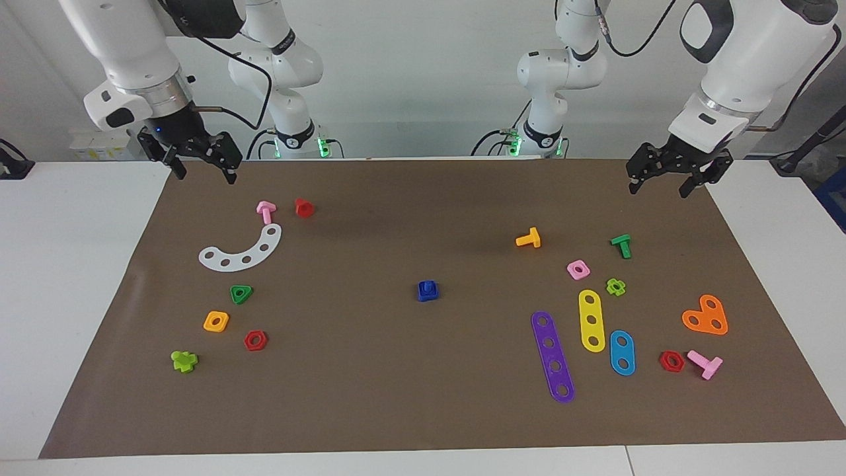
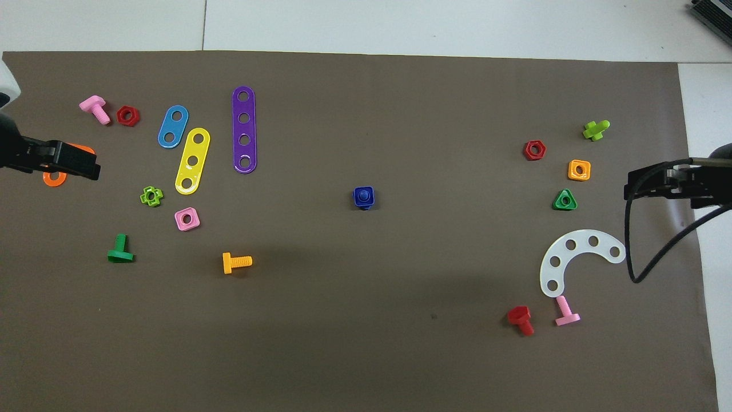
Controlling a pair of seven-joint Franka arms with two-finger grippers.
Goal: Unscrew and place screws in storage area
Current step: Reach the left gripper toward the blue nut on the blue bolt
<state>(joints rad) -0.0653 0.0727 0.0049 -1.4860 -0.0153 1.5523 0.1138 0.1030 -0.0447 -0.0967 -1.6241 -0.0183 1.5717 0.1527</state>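
Left pincer (image 2: 86,166) hides most of orange plate (image 2: 52,178) (overhead view).

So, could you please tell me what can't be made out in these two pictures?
- Orange heart plate: overhead view, mostly covered by the raised left gripper; whole in the facing view.
- Dark-blue bolt and nut: too small in both views to tell how far the bolt is threaded in, or its head's shape.
- Right gripper: overhead view, cut off by the picture's edge; only its tips and cable show.
- Storage area: nothing marks it in either view.
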